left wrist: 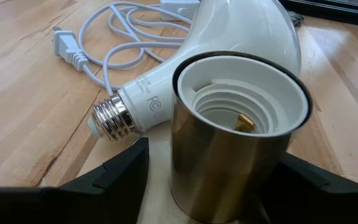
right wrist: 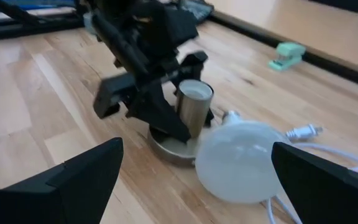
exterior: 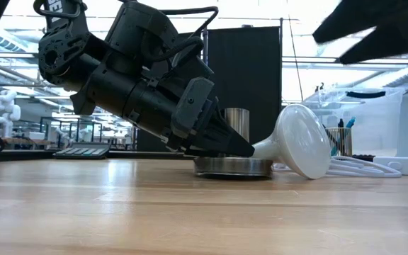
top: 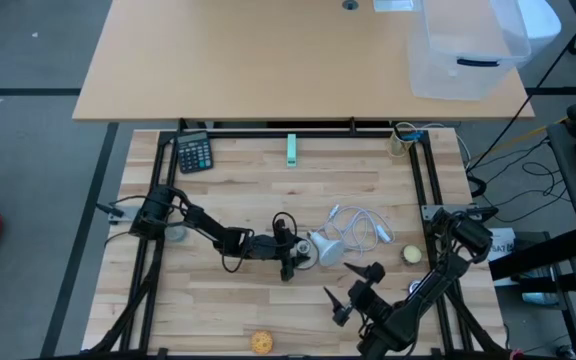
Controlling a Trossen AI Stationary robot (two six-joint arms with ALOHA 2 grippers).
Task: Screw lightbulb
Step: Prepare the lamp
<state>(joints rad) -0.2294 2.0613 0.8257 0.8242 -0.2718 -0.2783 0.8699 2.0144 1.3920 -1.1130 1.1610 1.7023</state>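
The white lightbulb (top: 326, 248) lies on its side right of a metal lamp socket (left wrist: 229, 162) that stands upright on a round base disc (exterior: 232, 167). The bulb's globe (exterior: 304, 142) rests on the table, and its neck lies over the disc's rim. Its screw base (left wrist: 107, 118) is free and points to the far left, past the socket's far side. My left gripper (top: 290, 255) is low at the table's middle, open, with one finger on each side of the socket tube. My right gripper (top: 340, 280) is open and empty, nearer the front edge, facing the bulb (right wrist: 238, 158). My left gripper has its fingers level on either side of the socket tube, coming from the table's left. A gap shows between one finger (left wrist: 117, 174) and the tube. The other finger (left wrist: 316, 180) lies close against the tube's side (left wrist: 278, 149), and I cannot tell whether it touches.
A white cord with a plug (top: 363, 225) lies coiled just beyond the bulb. A small round container with a yellowish top (top: 411, 255) is at the right and an orange ball (top: 261, 342) at the front edge. A calculator (top: 194, 152) and a green stapler (top: 292, 150) are at the far side.
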